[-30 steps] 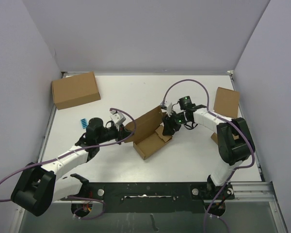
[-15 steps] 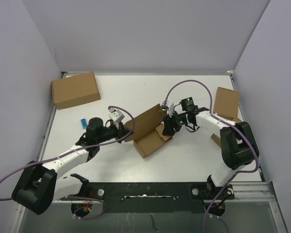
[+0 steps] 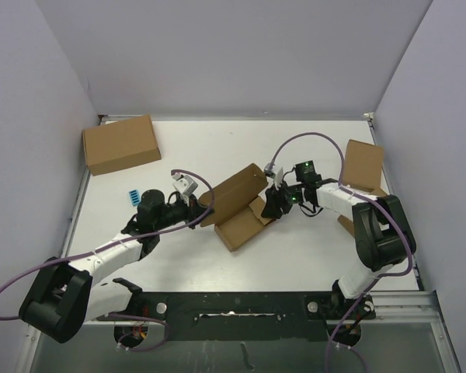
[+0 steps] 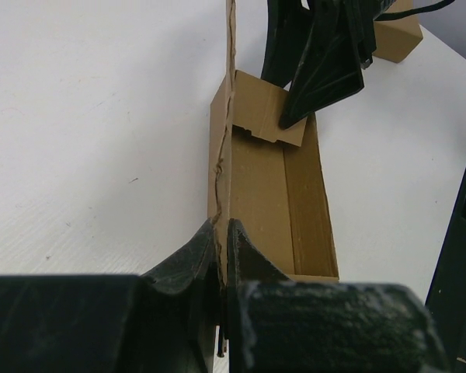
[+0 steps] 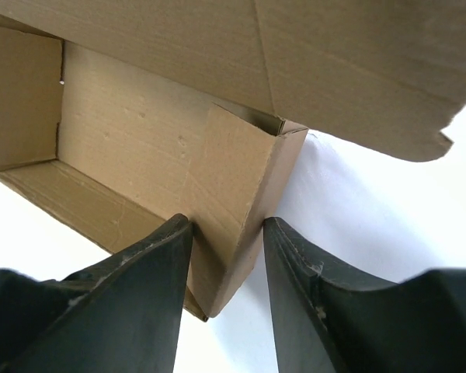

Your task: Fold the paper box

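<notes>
Paper box: the paper box (image 3: 237, 214) is half-folded and sits near the middle of the desk (image 3: 179, 256), between the two arms.
Box shape: an open oblong tray lies on the desk, and one long panel stands up along its side.
Left hand: the left hand (image 4: 223, 233) is clenched on the near end of the raised panel, and the cardboard edge runs up between its two fingers.
Right hand: the right hand (image 5: 225, 225) is at the opposite end of the tray. It grasps the short end wall, with one finger inside the tray and one outside.
End wall: it is tilted, not fully upright.
Back left corner: a closed carton (image 3: 121, 144) lies well apart from the arms.
Right edge: a smaller brown box (image 3: 363, 165) lies beside the right arm.
Left side: a small blue object (image 3: 130, 195) lies on the desk near the left arm.
</notes>
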Robot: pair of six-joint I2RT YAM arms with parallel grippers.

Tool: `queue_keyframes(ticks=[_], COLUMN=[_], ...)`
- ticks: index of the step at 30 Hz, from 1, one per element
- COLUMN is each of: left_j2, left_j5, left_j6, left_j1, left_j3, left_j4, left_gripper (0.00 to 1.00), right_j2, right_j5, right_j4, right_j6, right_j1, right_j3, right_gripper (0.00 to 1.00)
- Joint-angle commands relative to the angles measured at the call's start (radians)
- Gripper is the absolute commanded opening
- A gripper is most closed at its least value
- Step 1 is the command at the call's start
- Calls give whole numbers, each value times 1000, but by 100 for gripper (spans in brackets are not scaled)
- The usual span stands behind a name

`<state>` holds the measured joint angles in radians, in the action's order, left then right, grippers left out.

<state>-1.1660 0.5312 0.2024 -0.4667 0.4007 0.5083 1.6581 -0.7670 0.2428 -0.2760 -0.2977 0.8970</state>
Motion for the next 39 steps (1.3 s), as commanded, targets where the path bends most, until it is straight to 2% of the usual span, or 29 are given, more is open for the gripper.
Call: queue_keyframes(ticks=[1, 18, 24, 29, 32, 39], left_j2=[-9, -43, -40, -36, -32, -37], left_j5=[-8, 1, 1, 0, -5, -24], left_j6=[19, 46, 47, 49, 52, 65], left_j1=[5, 0, -3, -10, -17, -36], left_j3=[1, 21, 24, 32, 33, 31], left_j4=[89, 102, 99, 98, 96, 115], left_gripper=[0, 0, 0, 0, 0, 0], right_j2=[-61, -22, -13, -3, -4, -12], right_j5=[45, 339, 407, 445, 482, 537], right_j4=[-71, -52, -45, -36, -36, -37], right_j6=[-9, -75, -83, -90, -93, -115], right_j1=[-24, -132, -141, -147, -150, -159], right_j3=[-9, 36, 46, 57, 61, 64], right_gripper=[42, 41, 30, 17, 2, 0])
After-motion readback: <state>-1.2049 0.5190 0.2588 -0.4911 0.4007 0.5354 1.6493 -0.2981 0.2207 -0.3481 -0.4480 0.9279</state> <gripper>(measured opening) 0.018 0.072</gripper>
